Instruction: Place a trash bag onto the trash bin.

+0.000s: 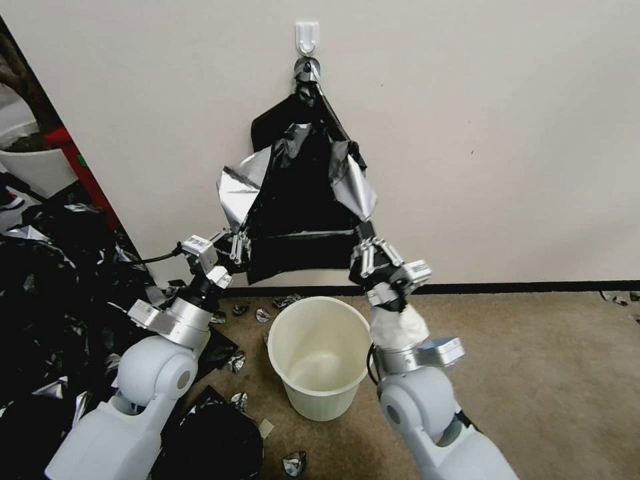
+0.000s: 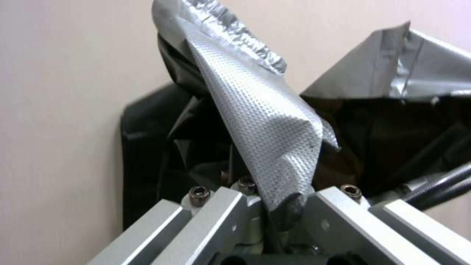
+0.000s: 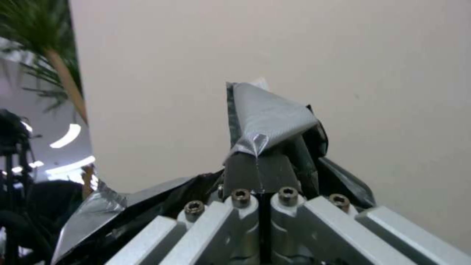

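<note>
Head view: trash bag hangs against the wall from a white hook, above the trash bin on the carpet. Left gripper and right gripper each pinch a lower bag corner, fingers clamped. Bag not yet unhooked, opened or fitted over the rim.

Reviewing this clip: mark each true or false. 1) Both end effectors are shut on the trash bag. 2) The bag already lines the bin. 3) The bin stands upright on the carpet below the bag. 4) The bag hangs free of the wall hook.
1) True: the left end effector and the right end effector each pinch the trash bag.
2) False: the bag is held above the trash bin, not over its rim.
3) True.
4) False: black plastic still runs up to the wall hook.
</note>
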